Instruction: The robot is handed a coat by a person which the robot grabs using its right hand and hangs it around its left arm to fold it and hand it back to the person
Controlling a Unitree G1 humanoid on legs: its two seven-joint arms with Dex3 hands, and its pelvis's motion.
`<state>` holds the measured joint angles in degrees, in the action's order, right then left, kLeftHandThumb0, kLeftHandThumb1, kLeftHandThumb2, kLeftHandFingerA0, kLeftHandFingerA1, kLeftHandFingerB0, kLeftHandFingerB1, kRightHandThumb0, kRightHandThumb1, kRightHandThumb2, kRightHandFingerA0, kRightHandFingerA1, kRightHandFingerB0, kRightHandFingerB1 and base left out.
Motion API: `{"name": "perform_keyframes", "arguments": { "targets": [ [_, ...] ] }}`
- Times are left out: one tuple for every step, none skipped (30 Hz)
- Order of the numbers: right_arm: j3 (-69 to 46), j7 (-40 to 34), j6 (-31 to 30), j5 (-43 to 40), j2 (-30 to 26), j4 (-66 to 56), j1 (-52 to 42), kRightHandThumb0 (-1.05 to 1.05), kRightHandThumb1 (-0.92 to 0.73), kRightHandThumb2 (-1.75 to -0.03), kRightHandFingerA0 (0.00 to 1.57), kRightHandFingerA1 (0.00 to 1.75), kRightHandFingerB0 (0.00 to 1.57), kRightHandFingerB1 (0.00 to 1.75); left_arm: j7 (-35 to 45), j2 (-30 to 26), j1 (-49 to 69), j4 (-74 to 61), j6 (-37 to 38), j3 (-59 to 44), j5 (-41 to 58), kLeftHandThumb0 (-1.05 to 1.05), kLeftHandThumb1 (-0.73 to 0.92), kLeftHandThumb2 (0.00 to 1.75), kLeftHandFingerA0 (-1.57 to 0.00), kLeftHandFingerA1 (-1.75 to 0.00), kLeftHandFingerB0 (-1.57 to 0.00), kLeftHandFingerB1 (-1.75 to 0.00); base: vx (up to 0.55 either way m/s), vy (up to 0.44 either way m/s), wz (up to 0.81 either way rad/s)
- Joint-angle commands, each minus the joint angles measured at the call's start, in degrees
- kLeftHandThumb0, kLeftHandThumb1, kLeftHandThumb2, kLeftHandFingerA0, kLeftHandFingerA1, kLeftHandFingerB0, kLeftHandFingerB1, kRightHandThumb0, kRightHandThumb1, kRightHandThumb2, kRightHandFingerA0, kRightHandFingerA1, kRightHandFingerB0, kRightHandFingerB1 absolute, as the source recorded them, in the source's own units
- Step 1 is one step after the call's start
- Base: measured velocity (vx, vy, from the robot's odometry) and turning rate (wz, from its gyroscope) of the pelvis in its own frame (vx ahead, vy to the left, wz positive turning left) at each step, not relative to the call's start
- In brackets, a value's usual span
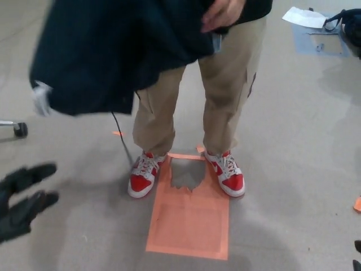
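Our left hand (22, 202) hangs empty at eight o'clock, fingers (34, 173) spread; we should grab the coat (113, 51) at eleven by a thick fold

A grey speckled floor (293, 169) fills the frame. At lower centre lies a flat orange rectangle with a darker orange border (189, 220); a ragged grey patch (187, 174) is worn into its upper edge. A small orange tape scrap (117, 133) sits left of centre, and another orange bit (357, 204) shows at the right edge. At the far left is a black caster wheel (20, 130). In the upper right, a white sheet of paper (303, 17) lies beside a pale blue floor marking (316, 36) and a black strapped bag (351, 22) (only partly in frame).
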<state>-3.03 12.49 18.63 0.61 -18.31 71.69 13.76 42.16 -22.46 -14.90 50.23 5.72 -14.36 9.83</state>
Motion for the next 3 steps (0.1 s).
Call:
{"name": "perform_keyframes", "arguments": {
  "targets": [
    [1.1, -0.7, -3.9, 2.4, -1.9, 1.8, -0.4, -0.71, -0.76, -1.05, 0.03, 0.4, 0.11, 0.35, -13.4, -1.6, 2.7, 14.7, 8.5, 2.0, -6.1, -0.7, 0.7, 1.01, -0.04, -0.39, -0.04, -0.4, 0.0, 0.0, 0.0],
    [1.1, -0.4, -4.0, 2.2, -1.8, 1.9, -0.5, -0.71, -0.76, -1.05, 0.03, 0.4, 0.11, 0.35, -14.6, -1.5, 2.8, 16.0, 8.0, 2.2, -6.2, -0.7, 0.7, 1.01, -0.04, -0.39, -0.04, -0.4, 0.0, 0.0, 0.0],
    [1.1, -0.4, -4.0, 2.2, -1.8, 1.9, -0.5, -0.71, -0.76, -1.05, 0.03, 0.4, 0.11, 0.35, -14.6, -1.5, 2.8, 16.0, 8.0, 2.2, -6.2, -0.7, 0.7, 1.01, -0.04, -0.39, -0.04, -0.4, 0.0, 0.0, 0.0]
  ]
}}
